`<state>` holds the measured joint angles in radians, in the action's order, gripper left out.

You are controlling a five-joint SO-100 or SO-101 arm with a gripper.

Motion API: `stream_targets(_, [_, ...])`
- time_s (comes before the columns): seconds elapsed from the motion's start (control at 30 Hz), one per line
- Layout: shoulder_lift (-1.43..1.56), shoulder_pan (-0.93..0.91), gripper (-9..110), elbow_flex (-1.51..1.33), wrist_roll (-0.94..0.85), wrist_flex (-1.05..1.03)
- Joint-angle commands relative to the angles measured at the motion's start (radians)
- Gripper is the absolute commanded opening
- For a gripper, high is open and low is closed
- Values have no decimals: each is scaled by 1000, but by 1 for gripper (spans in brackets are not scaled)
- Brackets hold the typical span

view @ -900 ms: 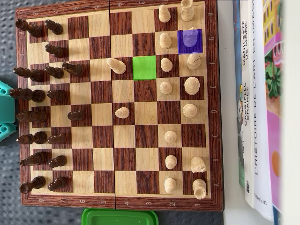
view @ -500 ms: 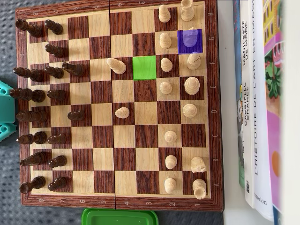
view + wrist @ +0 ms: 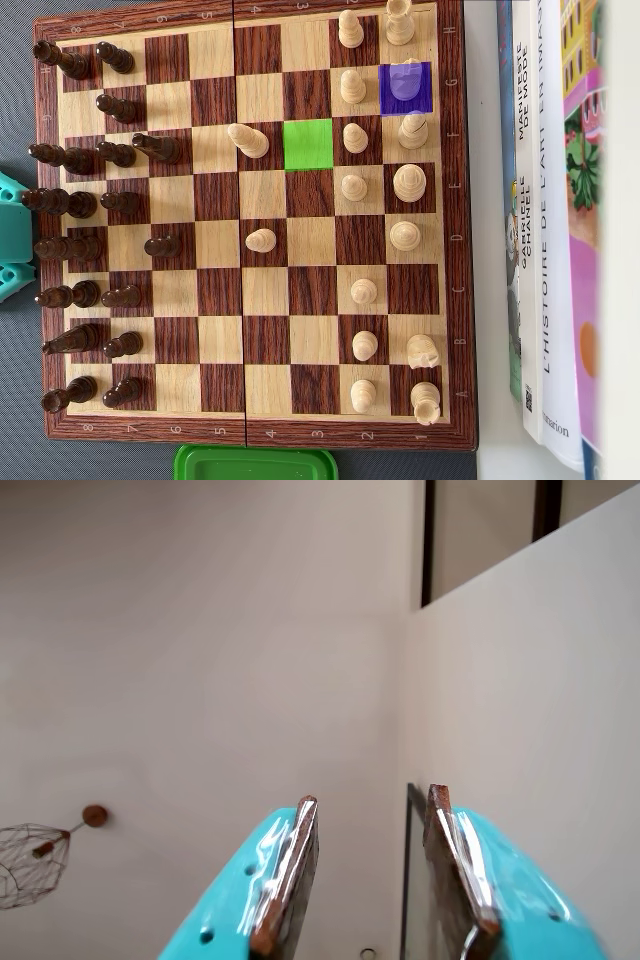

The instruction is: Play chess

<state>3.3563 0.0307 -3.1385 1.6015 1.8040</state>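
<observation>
In the overhead view a wooden chessboard (image 3: 255, 428) carries dark pieces (image 3: 75, 210) along its left side and light pieces (image 3: 405, 235) along its right. A purple-tinted square (image 3: 420, 98) holds a light piece (image 3: 404, 82). A green-tinted square (image 3: 308, 144) stands bare. A tall light piece (image 3: 247, 140) and a light pawn (image 3: 261, 240) stand out near the middle. My gripper (image 3: 372, 798) shows in the wrist view, teal with brown pads (image 3: 296, 860), open, holding nothing, pointed at a pale ceiling. Only a teal part of the arm (image 3: 10, 235) shows at the overhead view's left edge.
Books (image 3: 550, 230) lie along the board's right side in the overhead view. A green lid (image 3: 257, 463) sits just below the board. The wrist view shows a wire object (image 3: 30, 860) hanging from the ceiling at lower left and a dark frame strip (image 3: 428, 540) higher up.
</observation>
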Motion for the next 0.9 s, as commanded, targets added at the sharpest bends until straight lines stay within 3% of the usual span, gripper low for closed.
stream_targets(0.0, [-11, -3, 16, -20, -5, 2])
stream_targets(0.5, [-12, -3, 16, -18, -6, -5])
stream_targets(0.87, [-114, 49, 16, 160, -89, -437])
